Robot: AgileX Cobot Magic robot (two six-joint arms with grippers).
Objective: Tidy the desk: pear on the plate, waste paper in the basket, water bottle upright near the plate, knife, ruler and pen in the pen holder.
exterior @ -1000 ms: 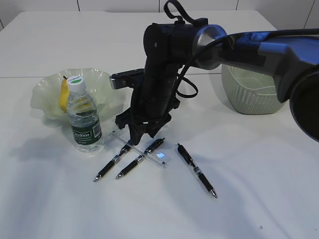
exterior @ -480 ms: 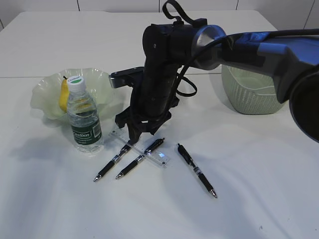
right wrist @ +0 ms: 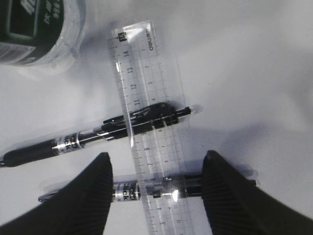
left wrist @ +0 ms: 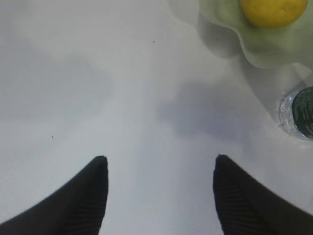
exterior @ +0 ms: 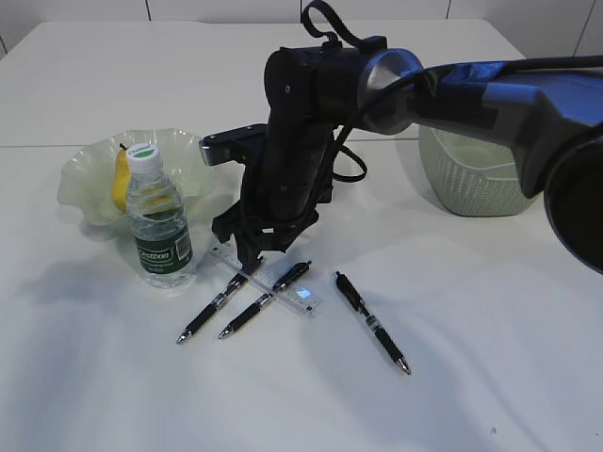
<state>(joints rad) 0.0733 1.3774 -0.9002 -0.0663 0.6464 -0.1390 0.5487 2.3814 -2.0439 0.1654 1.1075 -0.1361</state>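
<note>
Right gripper [right wrist: 155,169] hangs low over the desk, jaws apart and empty, one on each side of the ruler [right wrist: 146,122]. The ruler lies flat directly below and between the jaws, running away from the gripper toward the bottle [right wrist: 39,29], which stands upright ahead and to the left. Two pens pass under the ruler crosswise: one [right wrist: 98,134] just ahead of the jaws, the other [right wrist: 146,190] right between the fingertips. A third pen [exterior: 371,323] lies apart to the right in the exterior view. Step in hand, as judged: pick up the ruler. Risk: closing here could catch the near pen along with the ruler, or slide the thin clear strip flat on the desk. Better to grip across the ruler's width where no pen sits beneath, descend squarely, close slowly. Left gripper [left wrist: 159,169] is open and empty over bare desk; pear [left wrist: 271,11] sits on the plate [left wrist: 220,22] ahead and right of it. Pen holder not in view.
</note>
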